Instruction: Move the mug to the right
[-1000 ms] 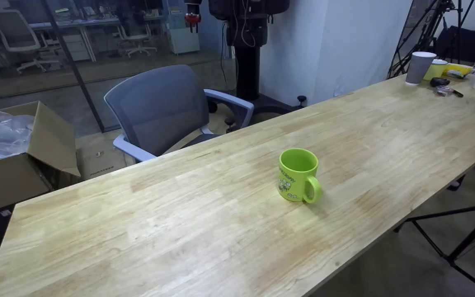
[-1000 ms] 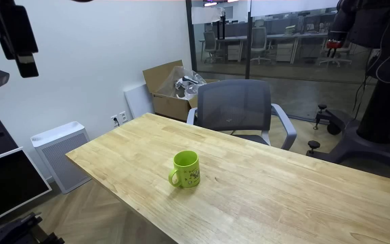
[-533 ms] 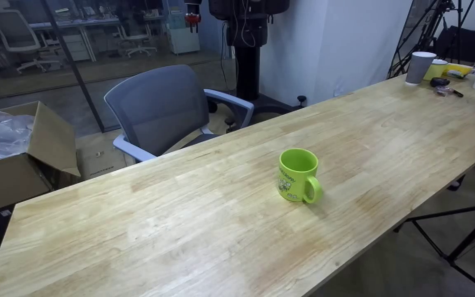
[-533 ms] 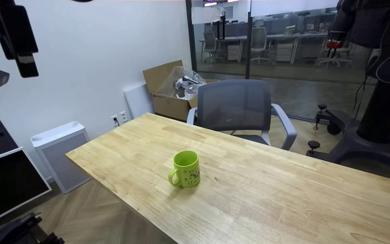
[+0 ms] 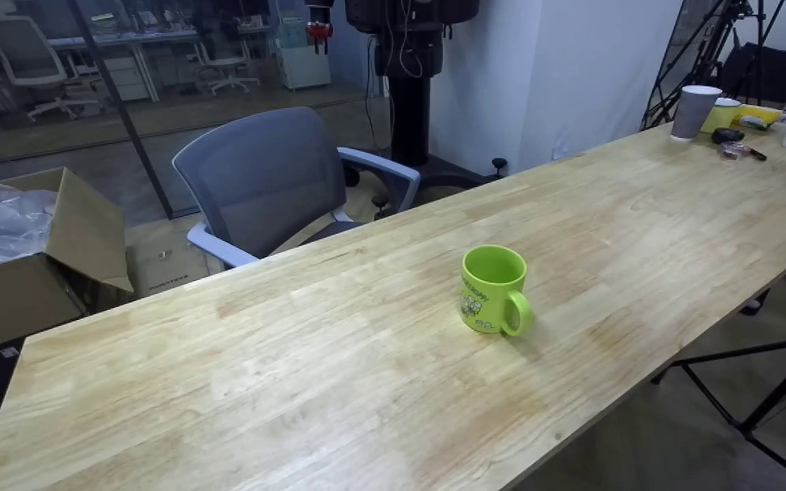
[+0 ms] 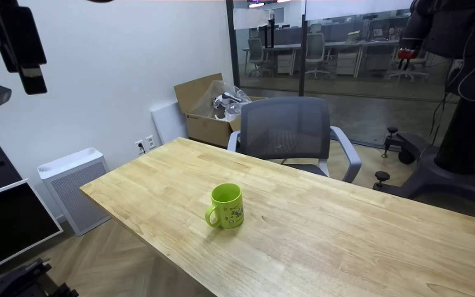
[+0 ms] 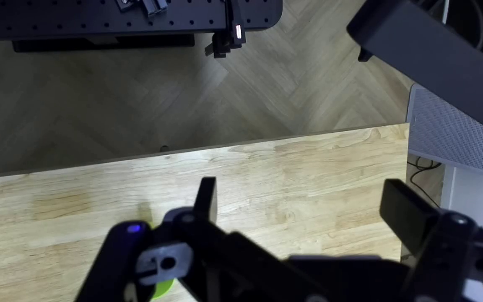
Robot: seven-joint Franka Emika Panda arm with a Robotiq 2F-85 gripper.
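Because the lime-green mug (image 5: 490, 296), with its handle (image 5: 527, 315) protruding, is borne upright by the wooden surface (image 5: 263, 368), the end effector (image 7: 300, 193), empty and spread wide, should be centred overhead, clear of that handle, before being lowered.

One printed lime-green mug (image 5: 488, 293), one wooden table (image 5: 284, 382), one grey chair (image 6: 285, 128) beside it, one open cardboard box (image 6: 208, 130), one two-fingered gripper (image 7: 301, 201) in wrist view

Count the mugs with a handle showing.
1: the lime-green mug, upright on the wooden table; the gripper hides most of it in the wrist view. The yellow-green cup, partly behind the grey cup, may hide a handle.
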